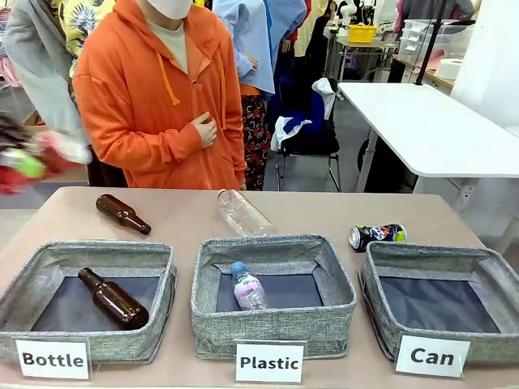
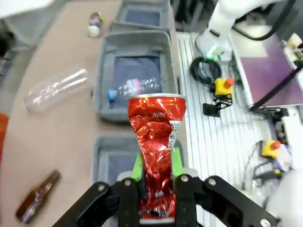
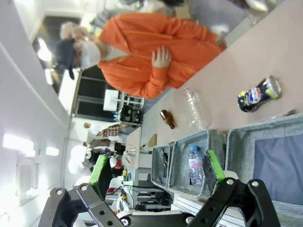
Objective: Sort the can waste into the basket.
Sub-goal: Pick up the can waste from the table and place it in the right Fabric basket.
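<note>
Red can (image 2: 154, 151) was clamped in the left hand (image 2: 156, 166), high over the worktop (image 2: 52, 142). The dark can (image 1: 377, 236) lay just beside the basket (image 1: 375, 285) labelled "Can", which was bare inside. The right hand (image 3: 157, 168) stood apart, holding nothing. Neither can was sorted yet, so the whole job was left.

Basket (image 1: 375, 296) open above, dark can (image 1: 377, 235) lying just behind it

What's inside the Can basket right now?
Only dark lining shows inside the Can basket; its front wall hides the nearest strip. The dark can lies on the table behind it; the red can is in the left jaws.
</note>
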### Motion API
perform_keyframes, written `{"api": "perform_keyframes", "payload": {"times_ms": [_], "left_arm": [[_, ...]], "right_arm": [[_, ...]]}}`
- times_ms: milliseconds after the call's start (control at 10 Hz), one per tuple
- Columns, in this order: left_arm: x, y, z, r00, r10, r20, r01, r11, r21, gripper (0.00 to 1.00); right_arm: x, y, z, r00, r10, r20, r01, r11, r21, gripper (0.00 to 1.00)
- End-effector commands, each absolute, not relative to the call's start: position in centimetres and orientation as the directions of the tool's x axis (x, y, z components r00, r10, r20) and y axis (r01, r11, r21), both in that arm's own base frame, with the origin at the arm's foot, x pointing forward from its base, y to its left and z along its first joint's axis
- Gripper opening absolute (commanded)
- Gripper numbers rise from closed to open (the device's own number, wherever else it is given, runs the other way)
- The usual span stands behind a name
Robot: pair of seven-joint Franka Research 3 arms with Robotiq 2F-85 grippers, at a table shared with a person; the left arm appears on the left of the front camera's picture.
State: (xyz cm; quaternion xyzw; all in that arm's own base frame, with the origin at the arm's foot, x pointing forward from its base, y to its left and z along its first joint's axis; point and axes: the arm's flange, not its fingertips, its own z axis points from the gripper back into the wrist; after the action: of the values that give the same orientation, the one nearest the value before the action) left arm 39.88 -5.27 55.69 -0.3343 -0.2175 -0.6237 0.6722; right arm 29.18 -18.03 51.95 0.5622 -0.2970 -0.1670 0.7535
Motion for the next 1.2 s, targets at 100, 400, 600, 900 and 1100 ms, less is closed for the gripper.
{"api": "perform_keyframes", "payload": {"times_ms": [100, 400, 600, 900, 1100], "left_arm": [[50.9, -19.4, 54.1, 0.15, -0.559, 0.815, 0.988, 0.044, -0.151, 0.0], [51.9, -35.8, 50.3, 0.041, -0.638, 0.769, 0.973, -0.151, -0.177, 0.0], [50.1, -44.8, 47.5, 0.003, -0.662, 0.75, 0.95, -0.233, -0.21, 0.0], [47.5, -55.6, 43.8, -0.002, -0.62, 0.785, 0.98, -0.159, -0.123, 0.0], [44.5, -59.9, 41.5, -0.06, -0.634, 0.771, 0.989, -0.14, -0.038, 0.0]], "right_arm": [[22.6, -24.4, 58.2, 0.762, -0.46, 0.455, -0.159, 0.549, 0.821, 1.0], [16.9, -33.8, 60.5, 0.674, -0.474, 0.567, -0.077, 0.718, 0.692, 1.0], [14.9, -38.2, 59.3, 0.606, -0.534, 0.589, -0.053, 0.712, 0.7, 1.0], [14.0, -34.1, 61.2, 0.658, -0.508, 0.555, -0.04, 0.713, 0.7, 1.0], [14.0, -34.1, 61.2, 0.658, -0.508, 0.555, -0.04, 0.713, 0.7, 1.0]]}}
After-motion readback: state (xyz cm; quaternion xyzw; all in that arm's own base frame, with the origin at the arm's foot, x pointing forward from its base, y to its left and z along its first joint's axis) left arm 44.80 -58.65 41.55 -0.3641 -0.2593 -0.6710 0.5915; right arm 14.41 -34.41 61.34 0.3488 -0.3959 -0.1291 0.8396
